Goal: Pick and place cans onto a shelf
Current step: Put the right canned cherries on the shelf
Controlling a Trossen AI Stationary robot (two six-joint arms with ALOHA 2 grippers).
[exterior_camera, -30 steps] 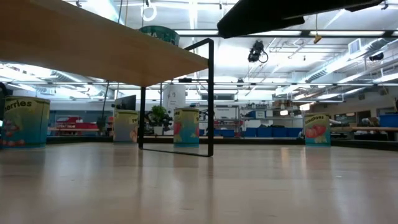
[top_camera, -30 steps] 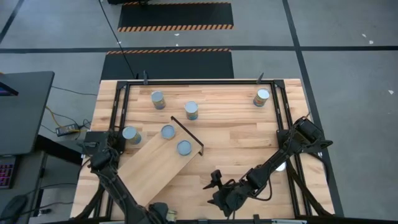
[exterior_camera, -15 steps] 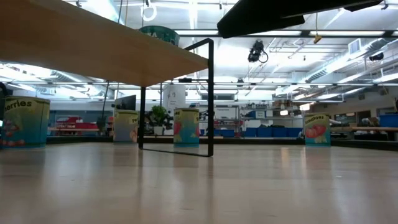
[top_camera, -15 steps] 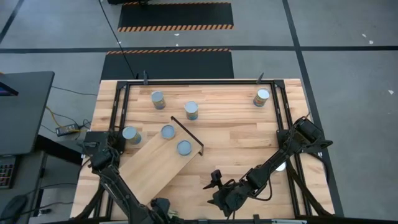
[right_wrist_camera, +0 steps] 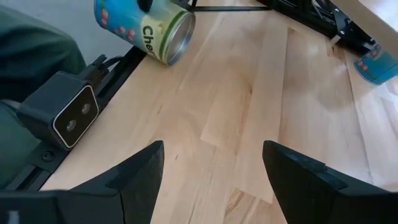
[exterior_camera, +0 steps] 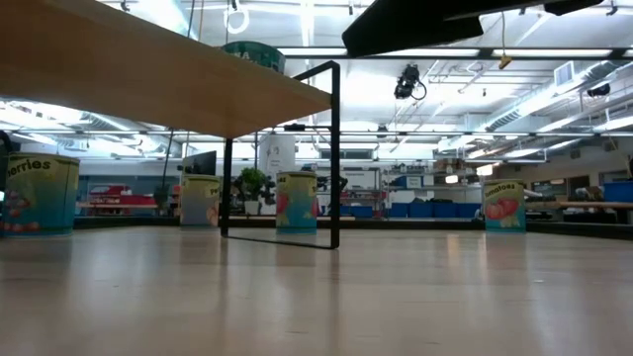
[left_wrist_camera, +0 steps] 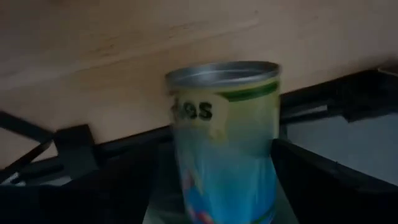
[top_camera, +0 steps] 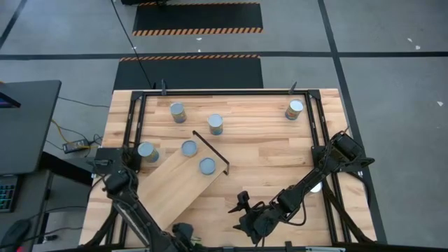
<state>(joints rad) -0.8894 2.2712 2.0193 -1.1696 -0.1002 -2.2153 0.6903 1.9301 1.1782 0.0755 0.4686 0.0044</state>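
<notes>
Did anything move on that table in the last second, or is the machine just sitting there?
Hardly anything. The left gripper, at the table's near edge by the shelf, sank slightly. A can stands between its fingers; whether it is gripped doesn't show. The right gripper, open over bare table, the shelf and the other cans stayed put.

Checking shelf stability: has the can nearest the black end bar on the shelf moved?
No. The can sits in the same spot beside the shelf's black end bar.
</notes>
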